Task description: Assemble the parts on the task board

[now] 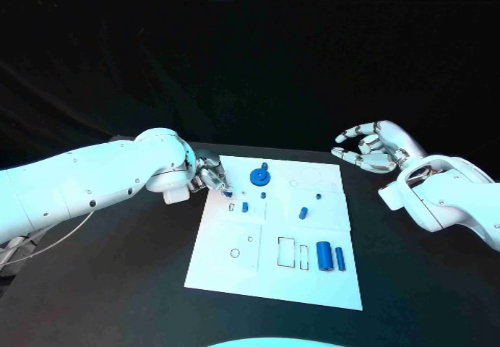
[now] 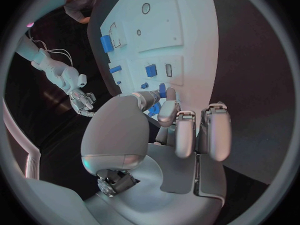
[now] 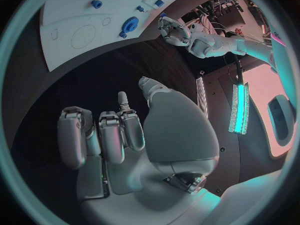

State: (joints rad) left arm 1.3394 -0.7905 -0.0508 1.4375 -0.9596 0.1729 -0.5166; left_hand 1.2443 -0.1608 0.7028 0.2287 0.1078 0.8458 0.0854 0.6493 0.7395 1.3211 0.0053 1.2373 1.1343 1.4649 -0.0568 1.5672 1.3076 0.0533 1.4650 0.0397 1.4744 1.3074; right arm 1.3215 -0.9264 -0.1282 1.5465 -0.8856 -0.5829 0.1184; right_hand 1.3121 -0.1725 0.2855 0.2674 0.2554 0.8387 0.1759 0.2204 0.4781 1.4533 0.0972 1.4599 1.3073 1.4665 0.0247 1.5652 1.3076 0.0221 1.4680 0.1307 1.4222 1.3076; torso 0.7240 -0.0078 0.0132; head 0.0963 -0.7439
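Observation:
The white task board (image 1: 276, 238) lies mid-table. A blue gear (image 1: 259, 175) sits at its far end, small blue parts (image 1: 303, 212) lie about its middle, and two blue cylinders (image 1: 324, 254) lie near its right front. My left hand (image 1: 209, 174) hovers at the board's far left corner. In the left wrist view its thumb and a finger pinch a small blue part (image 2: 154, 110). My right hand (image 1: 372, 148) floats above the table beyond the board's far right corner, with loosely curved fingers around nothing.
Black tabletop surrounds the board on all sides. Outlined empty slots (image 1: 287, 251) mark the board's front half. In the right wrist view the board (image 3: 75, 10) and gear (image 3: 130, 24) lie far from the right hand (image 3: 134, 135).

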